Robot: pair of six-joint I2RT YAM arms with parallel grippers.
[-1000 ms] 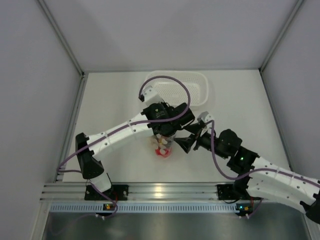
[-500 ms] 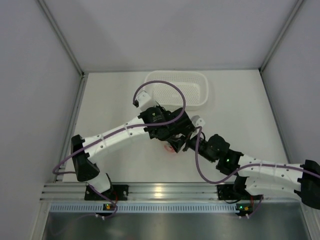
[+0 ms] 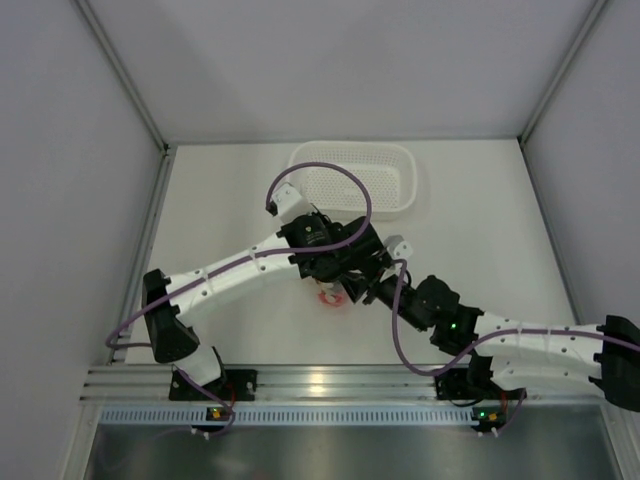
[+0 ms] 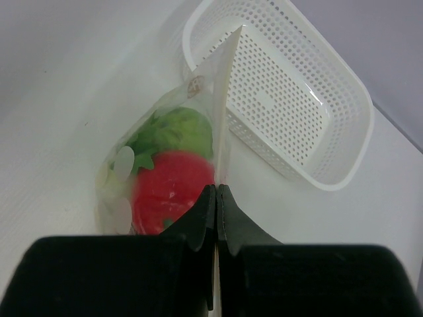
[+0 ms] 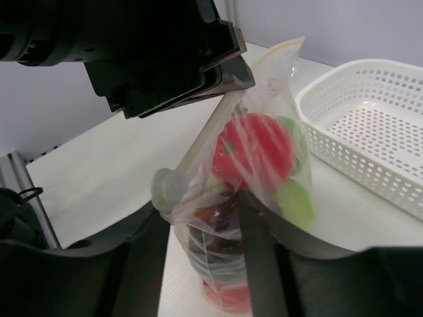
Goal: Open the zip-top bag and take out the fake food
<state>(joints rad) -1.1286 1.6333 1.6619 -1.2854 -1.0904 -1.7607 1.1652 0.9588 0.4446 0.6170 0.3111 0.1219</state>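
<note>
The left arm (image 3: 240, 268) reaches from its base at the near left corner slantwise to the middle of the bench (image 3: 225, 190), its wrist bent downward. The left claw (image 4: 217, 198) is pinched tight on a thin edge of the bag (image 4: 165, 165), which hangs beneath it, clear of the basket (image 4: 344, 132) behind. The right arm (image 3: 530, 340) lies low and stretched from the near right toward the middle, so that both wrists meet just in front of the basket. The right claw (image 5: 198, 221) is spread about the near end of the bag's top edge: one finger (image 5: 254, 244) lies against the plastic, the other stands just beside it, and I cannot tell whether they press. The food sits inside the bag: a red piece (image 5: 254, 148) uppermost, green (image 5: 295, 201) beside it, dark and pale pieces lower down. From above, only a patch of red shows under the two claws.
</note>
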